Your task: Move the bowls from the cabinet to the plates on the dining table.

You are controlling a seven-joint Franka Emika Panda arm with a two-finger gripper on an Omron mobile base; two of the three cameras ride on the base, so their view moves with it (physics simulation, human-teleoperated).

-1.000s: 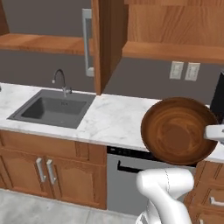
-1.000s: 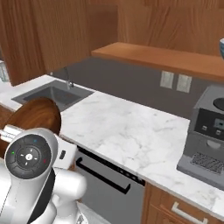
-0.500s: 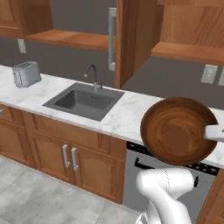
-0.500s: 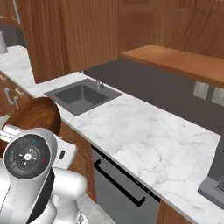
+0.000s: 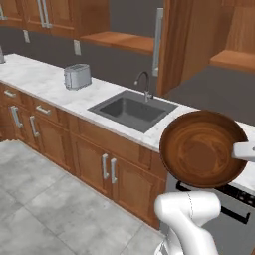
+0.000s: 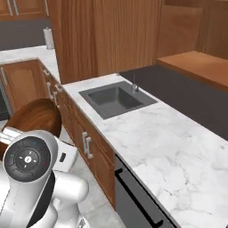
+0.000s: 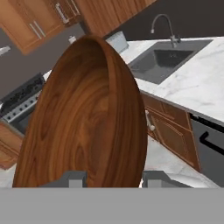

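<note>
A dark brown glossy wooden bowl stands on edge in front of the arm, its hollow facing the left base camera. My gripper is shut on its rim at the right side. In the hand view the bowl looms large, and the gripper clamps its lower rim between the fingertips. From the right base view the bowl peeks out behind the arm at the left. The wooden cabinet with its grey bar handle hangs above the sink. The plates and the dining table are out of view.
A marble counter runs along the wall with a dark sink, a faucet and a silver toaster. Below it are wooden base cabinets and a dishwasher front. Grey tiled floor lies open at the left.
The whole scene has slid to the right in both base views, so the camera has moved; a toaster and more counter have come into view. The bowl stays gripped as before.
</note>
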